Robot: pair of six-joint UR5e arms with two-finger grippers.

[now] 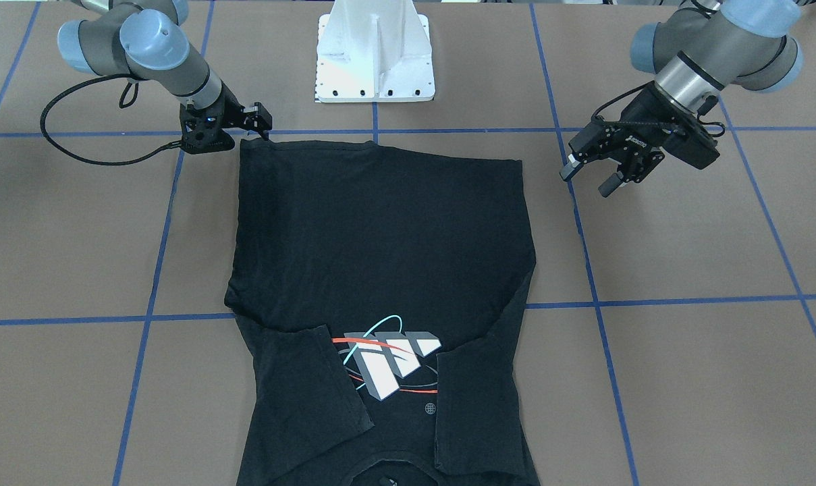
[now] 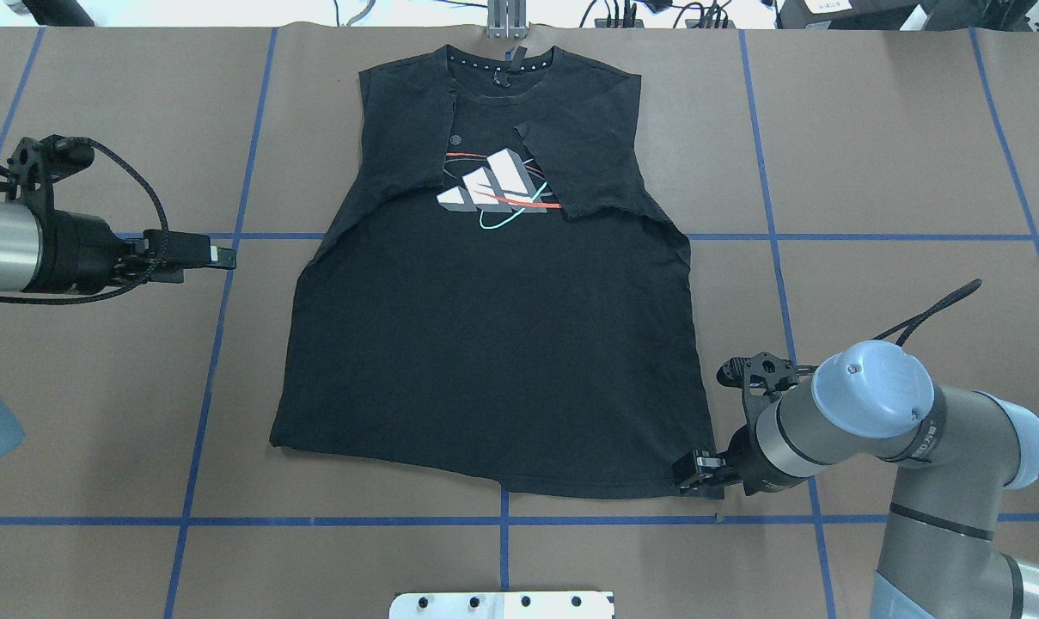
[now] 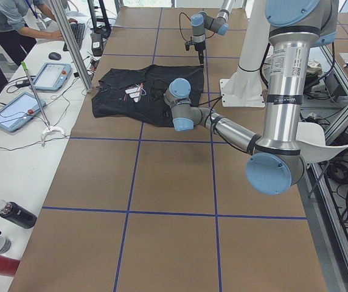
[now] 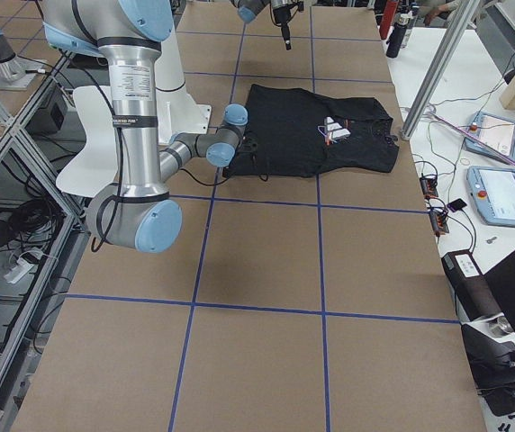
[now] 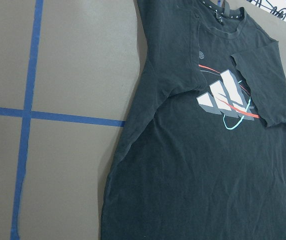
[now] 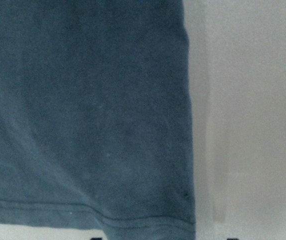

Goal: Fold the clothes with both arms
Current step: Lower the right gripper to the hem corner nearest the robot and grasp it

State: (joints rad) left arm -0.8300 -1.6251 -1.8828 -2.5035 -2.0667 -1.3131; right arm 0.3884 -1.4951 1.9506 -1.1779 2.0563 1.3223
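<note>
Jaws apart and holding nothing, the left gripper [image 2: 223, 255] hangs at the left edge of the overhead view, well apart from the cloth, over a blue tape line [image 2: 218, 361] on the brown table [image 2: 871, 172]. At centre frame lies the one black T-shirt [image 2: 493, 361], flat and logo side up, with its collar [image 2: 502, 70] at the top edge. Its two sleeves [image 2: 403, 146] are folded inward so that their edges cover part of the single red, cyan and white logo [image 2: 498, 191]. At the lower right, the right gripper [image 2: 695, 474] sits low at the hem's corner, partly hidden by its own wrist. Its wrist camera shows two dark fingertips set apart at the bottom edge, with the hem corner lying between them and not clamped. Two arms show in all, one from each side. One white pedestal base [image 2: 502, 604] stands at bottom centre. In the exterior left view, a side bench at the left edge carries two tablets [image 3: 55, 76], and a person [image 3: 16, 18] leans over it at the upper left.
</note>
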